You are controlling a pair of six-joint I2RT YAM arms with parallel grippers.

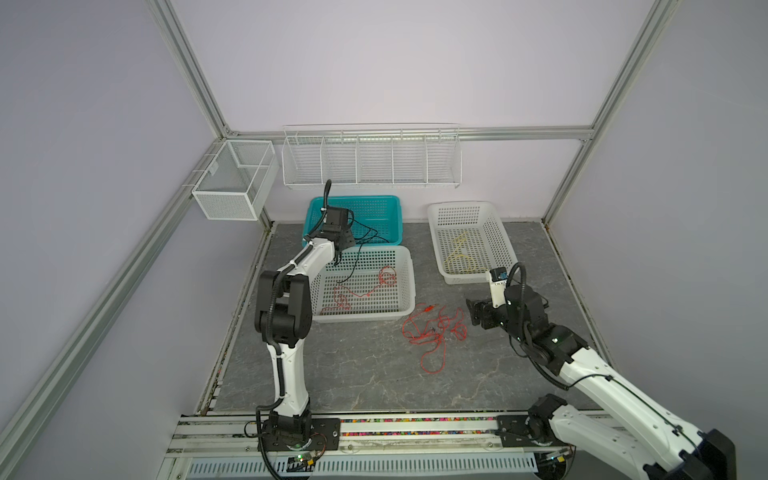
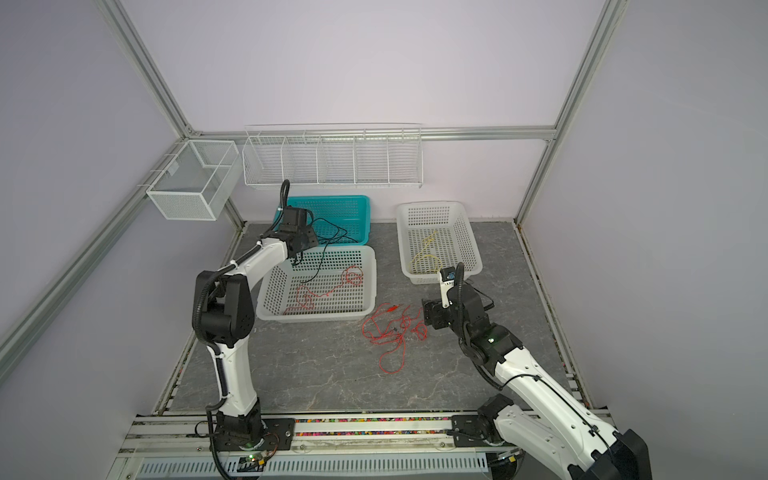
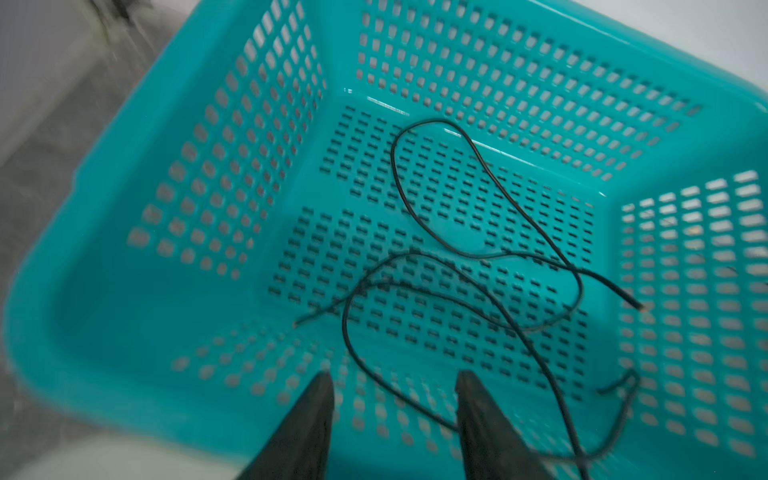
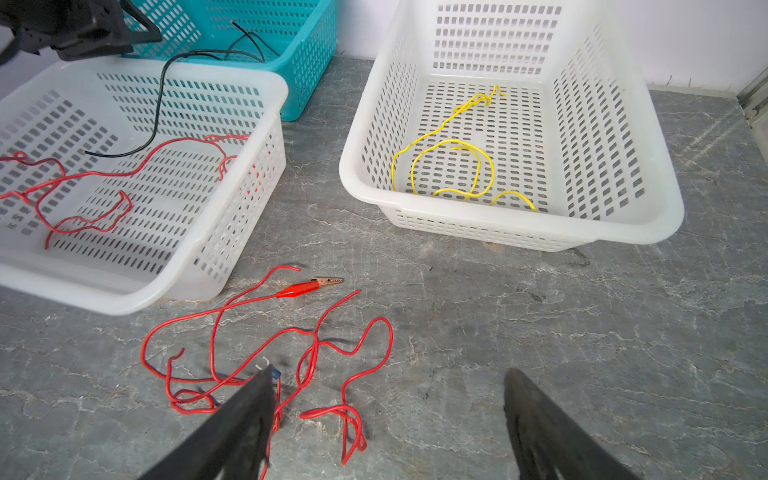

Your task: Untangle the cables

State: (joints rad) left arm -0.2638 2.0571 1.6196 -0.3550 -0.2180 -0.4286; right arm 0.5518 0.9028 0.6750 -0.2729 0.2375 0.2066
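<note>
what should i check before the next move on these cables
1. Left claw open: ok.
2. Left claw clear of black cable: cannot tell, the cable runs close by its fingers.
3. Black cable fully in teal basket: not ok, it trails over the rim into the near white basket.
4. Yellow cable alone in far white basket: ok.
5. Right claw open by the red tangle on the table: ok.
6. Red tangle separated: not ok, its strands cross.
</note>
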